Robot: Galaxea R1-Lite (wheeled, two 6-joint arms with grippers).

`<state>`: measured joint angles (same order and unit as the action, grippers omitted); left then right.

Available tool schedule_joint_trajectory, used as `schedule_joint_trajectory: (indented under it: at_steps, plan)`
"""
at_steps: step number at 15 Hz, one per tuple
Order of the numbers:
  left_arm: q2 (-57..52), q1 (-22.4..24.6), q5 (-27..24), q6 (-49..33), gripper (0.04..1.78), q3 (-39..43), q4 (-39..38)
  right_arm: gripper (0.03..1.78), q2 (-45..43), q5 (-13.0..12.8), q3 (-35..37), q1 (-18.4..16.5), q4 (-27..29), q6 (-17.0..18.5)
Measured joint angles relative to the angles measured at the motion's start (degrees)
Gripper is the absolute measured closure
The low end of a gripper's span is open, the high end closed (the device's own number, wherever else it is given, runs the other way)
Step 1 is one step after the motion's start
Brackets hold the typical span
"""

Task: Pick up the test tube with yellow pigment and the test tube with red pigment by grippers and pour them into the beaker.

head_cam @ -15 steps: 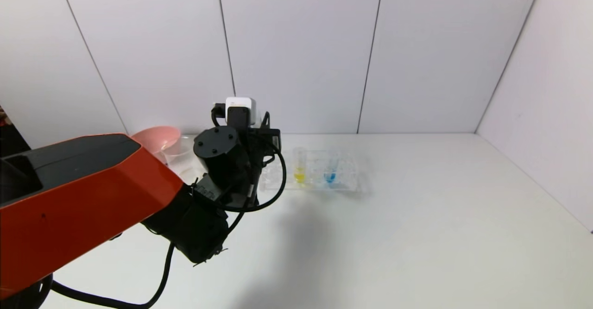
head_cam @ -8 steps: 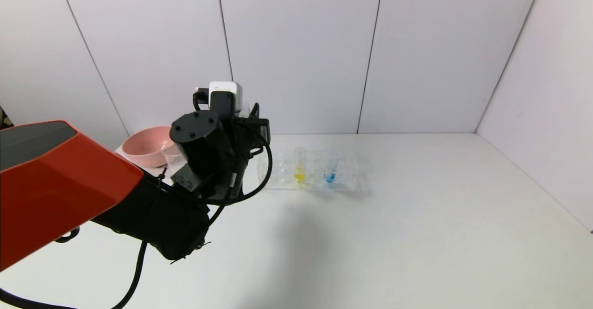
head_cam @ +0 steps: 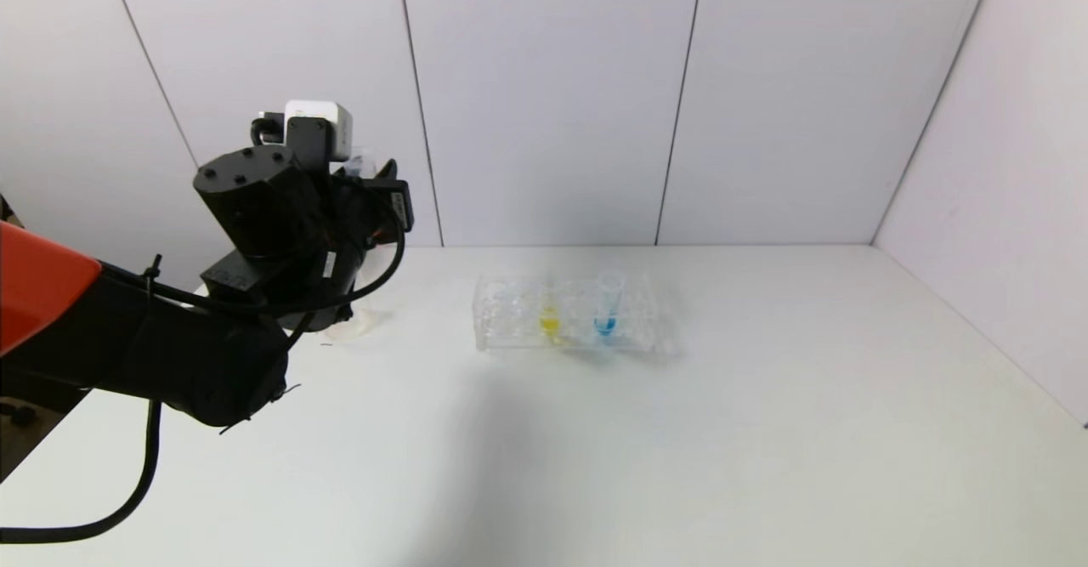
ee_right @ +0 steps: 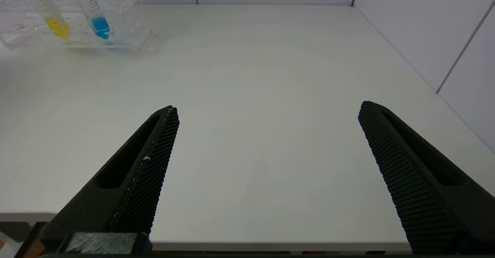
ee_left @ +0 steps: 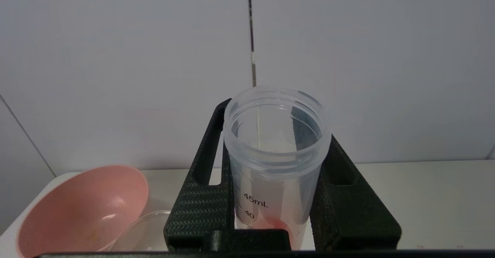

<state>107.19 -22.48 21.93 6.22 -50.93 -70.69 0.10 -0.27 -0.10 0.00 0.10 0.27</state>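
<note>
A white table stands enclosed by pale grey panelled walls with thin dark seams, at far and right, under soft, even light.

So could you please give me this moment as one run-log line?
left gripper: shut on red tube, raised | right gripper: open, idle | yellow tube: racked

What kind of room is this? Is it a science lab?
It looks like a small pretend lab set up for a robot: a clear rack with colour-tipped test tubes, a marked measuring tube in the left gripper, and a plain white table with bare walls.
</note>
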Motion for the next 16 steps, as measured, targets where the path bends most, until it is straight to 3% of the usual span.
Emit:
schedule_joint_trajectory:
  at_steps: [16]
  plan:
    - [0.06, 19.76, -9.67, -0.66, 1.29, -1.62, 3.11, 0.11, 0.0, 0.02, 0.0, 0.0, 0.0, 0.0]
